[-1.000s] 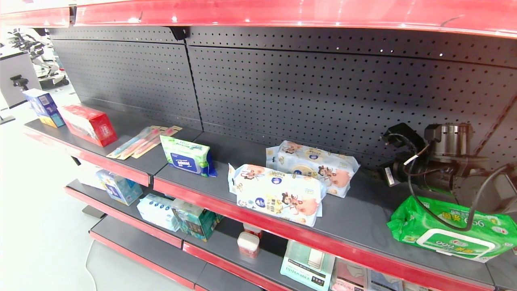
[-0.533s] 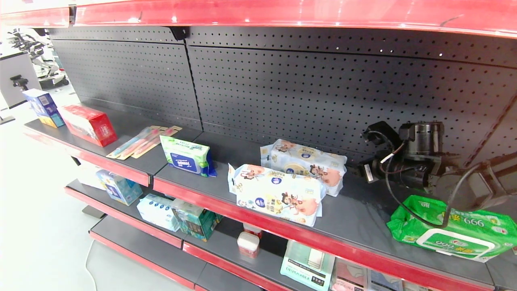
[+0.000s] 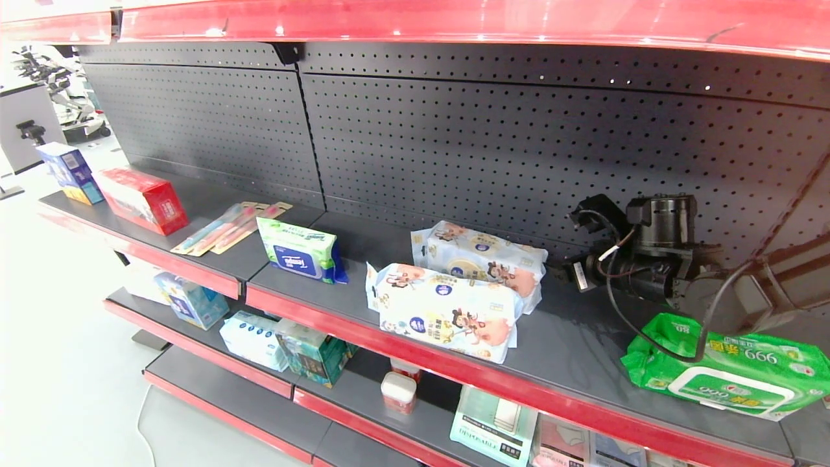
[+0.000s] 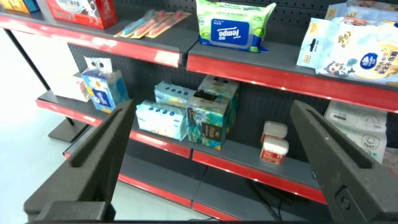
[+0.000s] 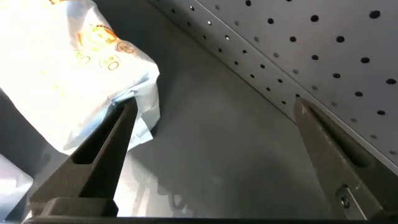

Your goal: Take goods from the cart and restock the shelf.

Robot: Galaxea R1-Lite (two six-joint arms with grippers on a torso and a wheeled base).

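Note:
Two white cartoon-printed wipes packs lie on the upper black shelf [image 3: 570,350]. The front pack [image 3: 447,311] is near the red edge, and the rear pack [image 3: 480,256] [image 5: 68,74] sits closer to the pegboard. My right gripper [image 3: 563,272] [image 5: 211,149] is low over the shelf, right beside the rear pack's right end. It is open, and one finger [image 5: 106,149] is at the pack's crimped edge. My left gripper [image 4: 211,155] hangs open in front of the lower shelves, holding nothing.
A green wipes pack [image 3: 733,366] lies at the right under my right arm's cable. A green-and-blue wipes pack [image 3: 301,250], toothbrushes [image 3: 227,227] and a red box [image 3: 139,198] sit further left. The lower shelves hold tissue packs [image 4: 186,115] and small jars [image 4: 273,143].
My right arm has slid left along the shelf, and the rear cartoon wipes pack has shifted left ahead of it, nearer the front pack. The view itself has not moved.

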